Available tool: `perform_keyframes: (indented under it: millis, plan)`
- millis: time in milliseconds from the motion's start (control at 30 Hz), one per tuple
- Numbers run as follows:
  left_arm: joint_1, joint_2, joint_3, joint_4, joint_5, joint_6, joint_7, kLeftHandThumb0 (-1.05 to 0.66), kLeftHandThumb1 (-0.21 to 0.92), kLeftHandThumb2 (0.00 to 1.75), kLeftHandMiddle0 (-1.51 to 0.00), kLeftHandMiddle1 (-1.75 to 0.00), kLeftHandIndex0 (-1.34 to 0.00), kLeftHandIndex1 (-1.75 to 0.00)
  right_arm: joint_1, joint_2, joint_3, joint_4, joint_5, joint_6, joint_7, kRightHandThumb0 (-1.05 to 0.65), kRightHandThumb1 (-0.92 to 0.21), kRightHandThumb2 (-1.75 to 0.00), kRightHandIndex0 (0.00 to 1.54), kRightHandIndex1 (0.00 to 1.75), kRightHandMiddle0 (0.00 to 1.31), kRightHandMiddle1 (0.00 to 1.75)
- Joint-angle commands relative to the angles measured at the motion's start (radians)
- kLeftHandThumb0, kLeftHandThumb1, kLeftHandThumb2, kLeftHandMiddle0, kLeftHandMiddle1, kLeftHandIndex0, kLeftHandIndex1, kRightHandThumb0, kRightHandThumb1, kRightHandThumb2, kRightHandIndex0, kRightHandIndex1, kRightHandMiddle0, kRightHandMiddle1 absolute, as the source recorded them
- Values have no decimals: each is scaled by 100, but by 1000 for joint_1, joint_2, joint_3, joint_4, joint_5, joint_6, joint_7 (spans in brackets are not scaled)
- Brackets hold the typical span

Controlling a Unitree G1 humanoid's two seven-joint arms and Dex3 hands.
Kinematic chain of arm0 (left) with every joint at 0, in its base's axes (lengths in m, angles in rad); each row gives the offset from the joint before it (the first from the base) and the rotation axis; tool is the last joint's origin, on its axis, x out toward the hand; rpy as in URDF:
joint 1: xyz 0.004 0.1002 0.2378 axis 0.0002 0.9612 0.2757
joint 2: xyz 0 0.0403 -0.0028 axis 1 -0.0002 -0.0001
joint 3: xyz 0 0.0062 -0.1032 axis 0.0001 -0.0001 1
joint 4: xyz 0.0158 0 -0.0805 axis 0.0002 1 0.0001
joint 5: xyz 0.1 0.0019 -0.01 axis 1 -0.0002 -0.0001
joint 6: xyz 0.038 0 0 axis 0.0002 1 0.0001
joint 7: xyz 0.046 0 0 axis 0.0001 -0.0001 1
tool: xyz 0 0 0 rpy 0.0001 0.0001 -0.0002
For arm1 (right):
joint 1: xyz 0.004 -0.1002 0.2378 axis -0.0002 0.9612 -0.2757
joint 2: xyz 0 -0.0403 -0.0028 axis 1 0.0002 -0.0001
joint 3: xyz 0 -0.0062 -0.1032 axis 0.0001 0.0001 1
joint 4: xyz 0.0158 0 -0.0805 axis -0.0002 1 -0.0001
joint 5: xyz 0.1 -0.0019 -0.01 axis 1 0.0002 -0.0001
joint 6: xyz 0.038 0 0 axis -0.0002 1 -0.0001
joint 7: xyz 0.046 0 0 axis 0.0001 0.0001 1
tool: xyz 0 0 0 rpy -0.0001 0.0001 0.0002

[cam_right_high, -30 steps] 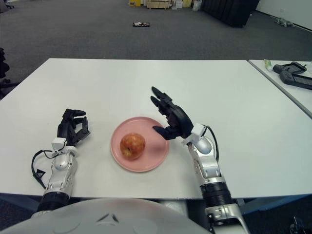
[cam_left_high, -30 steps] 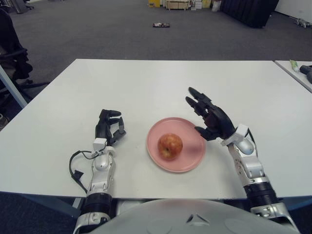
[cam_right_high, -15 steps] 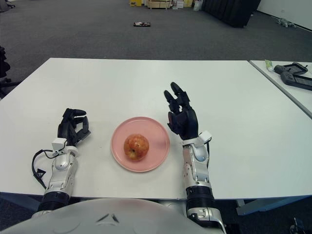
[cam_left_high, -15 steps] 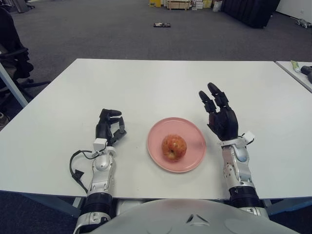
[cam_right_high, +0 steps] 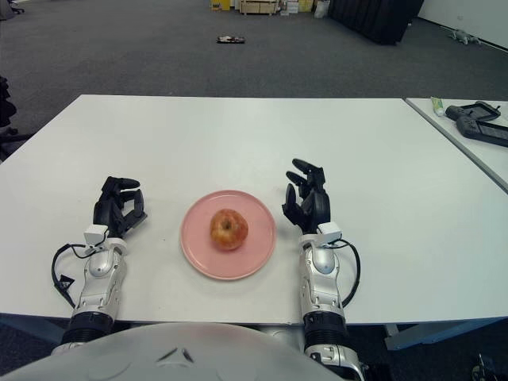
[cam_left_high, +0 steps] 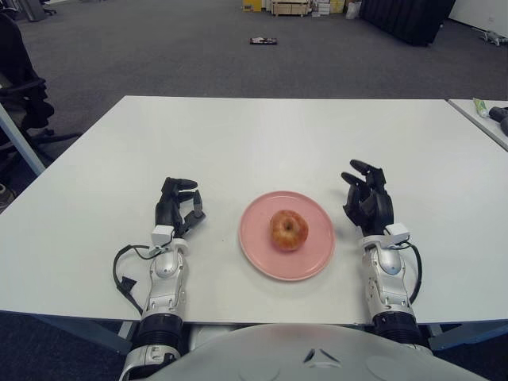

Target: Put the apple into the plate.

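A red-yellow apple [cam_left_high: 289, 230] sits upright in the middle of the pink plate [cam_left_high: 258, 246] near the table's front edge. To the right of the plate is my right hand [cam_left_high: 366, 202], apart from it, fingers loosely curled and holding nothing. My left hand [cam_left_high: 178, 205] shows to the left of the plate, fingers curled, also holding nothing.
The white table [cam_left_high: 262, 143] stretches far behind the plate. A second table's corner at the right edge carries a dark tool [cam_right_high: 475, 121] and a small tube [cam_right_high: 437, 104]. An office chair [cam_left_high: 20, 87] stands off the table's left side.
My right hand has drawn back from beside the plate and lowered toward the table edge, its fingers curling in. The apple has rolled a little and settled upright in the plate.
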Motion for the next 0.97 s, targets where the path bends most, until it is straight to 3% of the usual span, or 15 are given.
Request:
perform_keyframes:
  millis: [0, 500, 933]
  plan:
    - [20, -5, 0, 50, -4, 30, 1, -40, 59, 99, -65, -175, -40, -175, -5, 4, -10, -24, -11, 83, -49, -38, -82, -72, 29, 126, 20, 169]
    - [18, -4, 1, 49, -3, 38, 5, -40, 59, 98, -63, -175, -40, -175, 0, 15, 5, -45, -16, 188, -115, -37, -74, -77, 45, 126, 29, 175]
    - [22, -5, 4, 42, -9, 48, 2, -40, 60, 97, -60, -175, -40, -175, -2, 16, 8, -41, -25, 237, -145, -37, -77, -73, 48, 124, 28, 175]
